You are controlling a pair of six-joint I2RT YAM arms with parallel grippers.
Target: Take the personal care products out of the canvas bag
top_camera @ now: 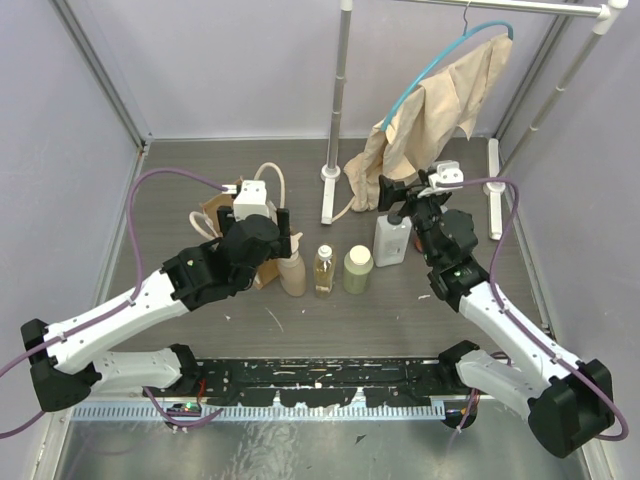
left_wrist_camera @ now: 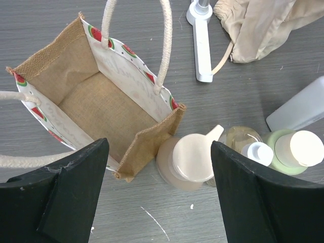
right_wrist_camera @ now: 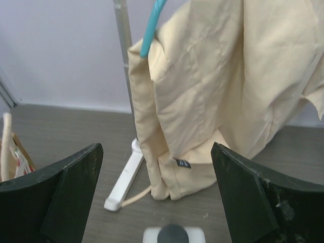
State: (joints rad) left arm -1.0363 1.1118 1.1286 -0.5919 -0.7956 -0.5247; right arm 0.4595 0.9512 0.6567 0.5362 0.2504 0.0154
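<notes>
The canvas bag [left_wrist_camera: 61,66] stands open and looks empty inside; in the top view [top_camera: 212,215] my left arm hides most of it. Four bottles stand in a row right of it: tan with a peach cap [top_camera: 291,272], slim amber [top_camera: 324,270], olive-green [top_camera: 358,268], white flat-sided [top_camera: 391,240]. My left gripper [left_wrist_camera: 159,202] is open above the bag's near right corner. In the top view my left gripper [top_camera: 280,245] hangs over the bag, left of the tan bottle. My right gripper [top_camera: 398,195] is open and empty above the white bottle, whose dark cap [right_wrist_camera: 172,234] shows below it.
A beige cloth [top_camera: 440,110] hangs from a teal hanger on a white rack at the back right. The rack's pole foot [top_camera: 332,190] stands just behind the bottles, another foot [top_camera: 494,190] at the right. Purple walls enclose the table.
</notes>
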